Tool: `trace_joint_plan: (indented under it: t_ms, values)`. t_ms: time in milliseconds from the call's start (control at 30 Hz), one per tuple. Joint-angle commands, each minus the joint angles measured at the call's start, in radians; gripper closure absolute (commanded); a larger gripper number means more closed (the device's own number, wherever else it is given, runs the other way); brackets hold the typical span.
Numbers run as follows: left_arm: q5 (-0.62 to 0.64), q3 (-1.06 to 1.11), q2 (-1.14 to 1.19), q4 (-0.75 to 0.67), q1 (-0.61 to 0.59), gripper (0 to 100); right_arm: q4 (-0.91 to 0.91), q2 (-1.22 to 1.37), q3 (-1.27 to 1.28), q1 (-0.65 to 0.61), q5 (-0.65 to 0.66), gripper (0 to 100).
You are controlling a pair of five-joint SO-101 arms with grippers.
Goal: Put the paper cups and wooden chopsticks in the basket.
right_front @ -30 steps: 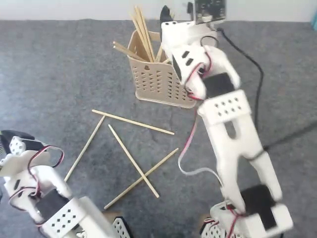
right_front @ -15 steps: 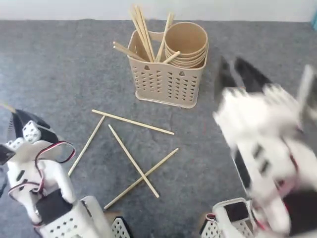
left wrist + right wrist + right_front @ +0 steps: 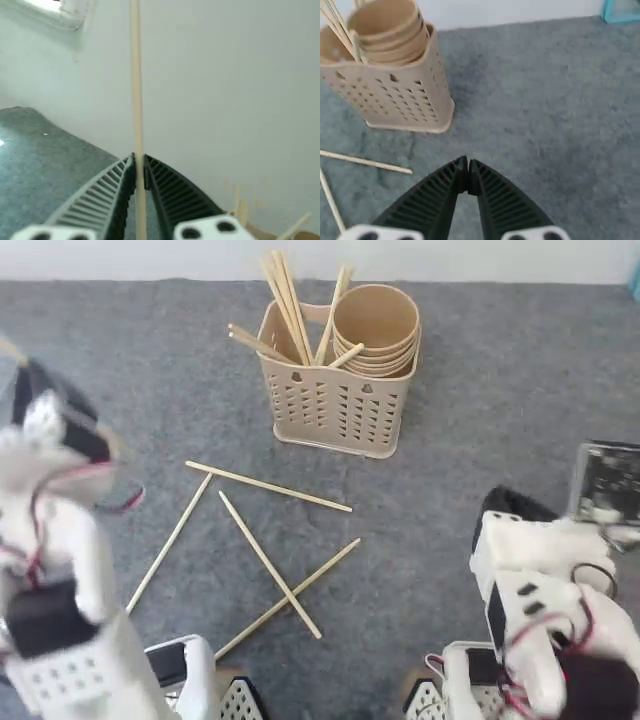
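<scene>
- The left gripper is pinching a chopstick between its closed jaws; the stick is running straight out past the fingertips, against a pale wall in the left wrist view.
- The left arm is standing tall along the left edge of the high view, over the carpet; a second ago it was crouching low at the near left corner, and it has been rising since.
- The right gripper is pressed together, tips touching, with nothing between them; it is hanging over bare carpet, near the basket but apart from it.
- The right arm is sitting folded at the near right corner; a second ago it was stretching out over the basket's right side and hiding the cups; half a second ago it was pulling back in a blur.
- The cups are sitting nested in the right side of the basket, now in open sight; the sticks are leaning in the left side, and one is lying across the cups' rim; the basket is staying where it was.
- Four loose sticks are lying on the carpet in front of the basket, unmoved since the earlier frames; one is lying nearest the basket; one is slanting toward the left arm; two are crossing each other, one over the other.
</scene>
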Motion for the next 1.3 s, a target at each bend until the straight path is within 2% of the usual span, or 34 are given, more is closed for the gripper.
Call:
trace_joint_plan:
  t_ms: [0, 100, 167, 333, 467, 633, 833, 1000, 1267]
  values:
    - [-0.051, -0.188, 0.146, -0.020, 0.146, 99, -0.070, -0.050, 0.281, 0.107, 0.155, 99.1]
    - [-0.118, -0.239, 0.230, -0.086, 0.262, 99, -0.234, -0.085, 0.512, 0.200, 0.219, 99.1]
    - [-0.158, -0.243, 0.272, -0.157, 0.321, 99, -0.371, -0.104, 0.677, 0.239, 0.206, 99.1]
    - [-0.216, -0.240, 0.376, -0.324, 0.430, 99, -0.654, -0.156, 1.019, 0.237, 0.068, 99.1]
    - [-0.222, -0.240, 0.486, -0.512, 0.470, 99, -0.803, -0.216, 1.169, 0.239, 0.098, 99.1]
    - [-0.230, -0.240, 0.638, -0.738, 0.483, 99, -0.743, -0.329, 1.203, 0.196, 0.115, 99.1]
    - [-0.256, -0.186, 0.717, -0.789, 0.486, 99, -0.704, -0.504, 1.267, 0.191, 0.118, 99.1]
    - [-0.256, -0.039, 0.741, -0.984, 0.500, 99, -0.676, -0.644, 1.320, 0.191, 0.118, 99.1]
    - [-0.256, -0.021, 0.841, -1.049, 0.509, 99, -0.633, -0.641, 1.304, 0.189, 0.181, 99.1]
